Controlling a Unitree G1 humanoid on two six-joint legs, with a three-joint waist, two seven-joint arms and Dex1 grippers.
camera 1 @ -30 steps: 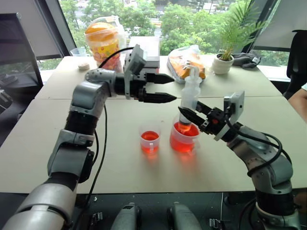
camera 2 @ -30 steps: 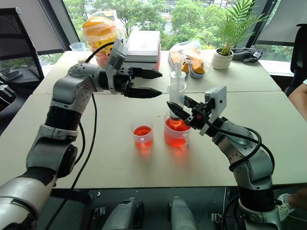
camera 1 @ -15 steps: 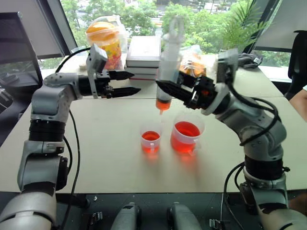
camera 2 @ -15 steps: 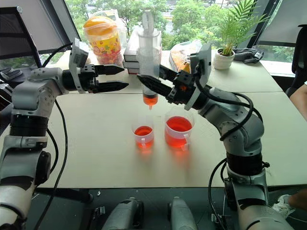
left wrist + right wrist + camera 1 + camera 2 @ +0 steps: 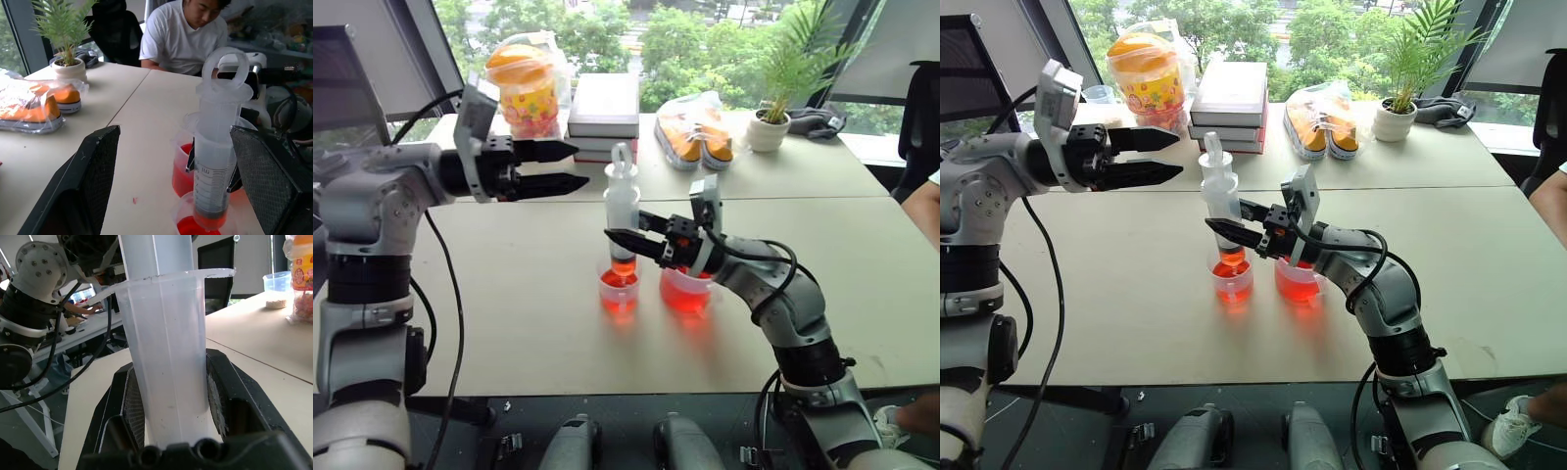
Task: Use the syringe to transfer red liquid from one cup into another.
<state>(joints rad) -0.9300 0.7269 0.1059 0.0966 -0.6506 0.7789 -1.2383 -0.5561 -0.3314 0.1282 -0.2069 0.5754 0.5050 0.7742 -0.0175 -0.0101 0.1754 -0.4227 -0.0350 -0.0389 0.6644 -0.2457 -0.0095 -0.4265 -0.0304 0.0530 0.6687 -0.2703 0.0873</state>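
The syringe (image 5: 622,211) stands upright with its tip down inside the small cup (image 5: 619,291). Red liquid (image 5: 623,266) fills the bottom of its barrel, and the white ring plunger sticks out on top. My right gripper (image 5: 625,238) is shut on the barrel from the right; its pads (image 5: 129,406) press both sides of the barrel. The handled beaker (image 5: 686,292), half full of red liquid, stands just right of the small cup. My left gripper (image 5: 570,166) is open and empty, up and to the left of the syringe, pointing toward it.
Behind, on the far table, stand a stack of books (image 5: 605,106), a yellow snack jar (image 5: 522,83), bagged shoes (image 5: 700,127) and a potted plant (image 5: 769,122). A person (image 5: 186,34) sits across the table to my right.
My right gripper lifted the syringe out of the beaker, carried it left and lowered its tip into the small cup. My left gripper drew back to the left, still open.
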